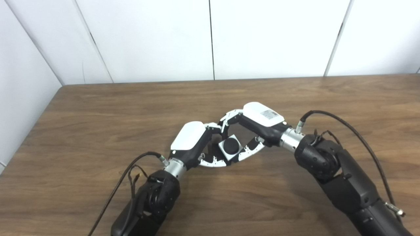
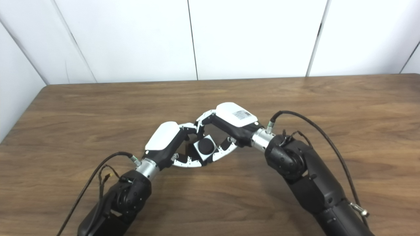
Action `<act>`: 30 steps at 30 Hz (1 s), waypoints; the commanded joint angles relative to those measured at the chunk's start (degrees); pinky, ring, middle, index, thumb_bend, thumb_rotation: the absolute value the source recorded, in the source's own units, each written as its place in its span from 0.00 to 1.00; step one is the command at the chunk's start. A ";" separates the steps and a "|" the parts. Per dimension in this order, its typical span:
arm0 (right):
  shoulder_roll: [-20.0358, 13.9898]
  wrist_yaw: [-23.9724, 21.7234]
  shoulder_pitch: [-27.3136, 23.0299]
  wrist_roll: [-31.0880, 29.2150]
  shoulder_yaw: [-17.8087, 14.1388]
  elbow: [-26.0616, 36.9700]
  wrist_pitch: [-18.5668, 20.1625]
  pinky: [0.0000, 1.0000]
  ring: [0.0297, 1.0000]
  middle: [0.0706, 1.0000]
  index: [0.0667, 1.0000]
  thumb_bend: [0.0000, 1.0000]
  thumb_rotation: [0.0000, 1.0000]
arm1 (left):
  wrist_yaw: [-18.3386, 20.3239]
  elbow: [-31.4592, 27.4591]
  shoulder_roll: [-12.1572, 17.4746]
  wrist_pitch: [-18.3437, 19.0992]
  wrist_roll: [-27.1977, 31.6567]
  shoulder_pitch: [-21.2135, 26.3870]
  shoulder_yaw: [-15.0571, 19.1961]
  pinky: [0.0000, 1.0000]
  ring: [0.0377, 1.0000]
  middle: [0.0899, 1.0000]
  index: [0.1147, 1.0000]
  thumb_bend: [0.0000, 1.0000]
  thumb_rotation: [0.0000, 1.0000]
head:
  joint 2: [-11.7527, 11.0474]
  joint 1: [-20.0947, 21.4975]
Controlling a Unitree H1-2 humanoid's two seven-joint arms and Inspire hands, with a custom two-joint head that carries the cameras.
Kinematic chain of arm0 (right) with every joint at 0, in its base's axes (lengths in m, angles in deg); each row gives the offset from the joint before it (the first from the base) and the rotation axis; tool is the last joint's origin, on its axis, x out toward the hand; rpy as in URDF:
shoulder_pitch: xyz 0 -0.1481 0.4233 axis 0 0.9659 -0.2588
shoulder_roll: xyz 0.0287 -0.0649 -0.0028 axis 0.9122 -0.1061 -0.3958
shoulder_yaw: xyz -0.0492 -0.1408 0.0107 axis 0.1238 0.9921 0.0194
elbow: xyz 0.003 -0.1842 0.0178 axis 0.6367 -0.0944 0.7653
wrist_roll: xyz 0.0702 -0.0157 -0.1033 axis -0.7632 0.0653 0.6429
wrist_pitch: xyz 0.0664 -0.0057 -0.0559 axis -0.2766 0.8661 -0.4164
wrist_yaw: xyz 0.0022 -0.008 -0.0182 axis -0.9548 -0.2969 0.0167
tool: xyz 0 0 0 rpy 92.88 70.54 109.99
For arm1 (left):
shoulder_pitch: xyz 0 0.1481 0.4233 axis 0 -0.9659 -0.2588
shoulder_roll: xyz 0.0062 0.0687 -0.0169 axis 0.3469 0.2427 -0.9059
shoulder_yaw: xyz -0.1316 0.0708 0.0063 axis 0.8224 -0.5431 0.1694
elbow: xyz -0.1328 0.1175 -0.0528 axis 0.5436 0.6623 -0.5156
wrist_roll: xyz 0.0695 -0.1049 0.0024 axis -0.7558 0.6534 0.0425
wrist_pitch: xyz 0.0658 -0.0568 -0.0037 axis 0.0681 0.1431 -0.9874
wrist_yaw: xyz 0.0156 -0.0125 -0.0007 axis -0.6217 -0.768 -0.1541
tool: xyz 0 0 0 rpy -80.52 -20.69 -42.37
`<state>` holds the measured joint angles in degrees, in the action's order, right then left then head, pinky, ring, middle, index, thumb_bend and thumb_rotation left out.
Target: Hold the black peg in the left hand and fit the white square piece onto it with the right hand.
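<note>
wooden table (image 1: 98, 108) under white wall panels

its brown woodgrain top is stretching wide, carrying nothing visibly lying directly on it.

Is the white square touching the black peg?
Touching: in the left eye view the black peg fills the hole of the white square piece, no gap showing.

Spanning the whole lower view: a brown wood-grain table (image 1: 98, 108), its grain running left to right, its far edge lying toward 12 o'clock and its left corner showing at 10 o'clock. Standing behind it, at 12 o'clock: a white panelled wall (image 1: 157, 39), split by thin dark vertical seams. Closing in at 9 o'clock: a second white wall panel (image 1: 19, 91), angling toward the table's left edge.
</note>
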<state>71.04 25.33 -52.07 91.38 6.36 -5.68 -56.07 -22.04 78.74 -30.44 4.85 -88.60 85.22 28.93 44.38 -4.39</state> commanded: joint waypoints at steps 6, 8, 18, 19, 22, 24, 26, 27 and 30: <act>0.23 3.26 0.68 1.45 0.87 -3.42 -0.41 0.72 0.81 0.74 0.44 0.52 0.14 | 4.70 1.73 -0.48 2.01 -0.23 -2.16 -1.98 0.63 0.75 0.78 0.42 0.51 0.09 | 0.12 -0.05; 0.37 3.69 1.04 1.63 0.98 -3.84 0.39 0.73 0.81 0.75 0.45 0.52 0.14 | 4.55 1.83 -0.52 1.96 -0.21 -2.16 -1.93 0.62 0.75 0.78 0.42 0.51 0.09 | 0.11 -0.03; 1.00 5.53 3.91 2.34 0.20 -3.68 4.97 0.71 0.82 0.84 0.81 0.87 0.29 | 3.15 2.66 -0.82 1.37 0.28 -2.58 -0.90 0.62 0.75 0.78 0.43 0.52 0.08 | 0.24 0.52; 0.99 5.75 4.07 2.12 -0.04 -3.58 5.02 0.71 0.83 0.85 0.81 0.87 0.29 | 3.08 2.73 -0.81 1.38 0.18 -2.60 -0.85 0.63 0.75 0.78 0.43 0.52 0.08 | 0.23 0.55; 1.20 6.32 4.59 1.25 -1.06 -3.10 5.81 0.72 0.83 0.85 0.80 0.89 0.29 | 3.02 3.14 -0.77 1.44 -0.05 -2.59 -0.73 0.63 0.75 0.78 0.43 0.52 0.08 | 0.32 0.55; 1.32 7.04 4.87 0.59 -1.87 -3.07 5.92 0.72 0.83 0.85 0.79 0.89 0.29 | 2.87 3.53 -0.74 1.41 -0.23 -2.57 -0.69 0.62 0.74 0.78 0.43 0.52 0.08 | 0.42 0.61; 1.46 7.65 5.18 -0.09 -2.79 -2.99 6.07 0.70 0.83 0.84 0.77 0.91 0.29 | 2.67 3.95 -0.72 1.30 -0.35 -2.55 -0.65 0.61 0.74 0.78 0.43 0.52 0.08 | 0.42 0.61; 1.63 8.08 5.40 -0.52 -3.37 -2.93 6.14 0.70 0.82 0.83 0.77 0.91 0.29 | 2.47 4.26 -0.71 1.13 -0.36 -2.54 -0.60 0.60 0.73 0.78 0.43 0.52 0.08 | 0.54 0.70; 2.10 9.04 6.05 -1.15 -4.81 -2.36 6.64 0.70 0.82 0.83 0.76 0.90 0.28 | 2.58 4.92 -0.65 1.17 -0.21 -2.44 -0.50 0.60 0.73 0.78 0.43 0.52 0.08 | 0.65 0.87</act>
<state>74.41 33.61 -45.89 89.72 3.60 -7.84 -53.22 -22.82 79.60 -31.36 4.96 -88.62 84.94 29.80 45.00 -3.52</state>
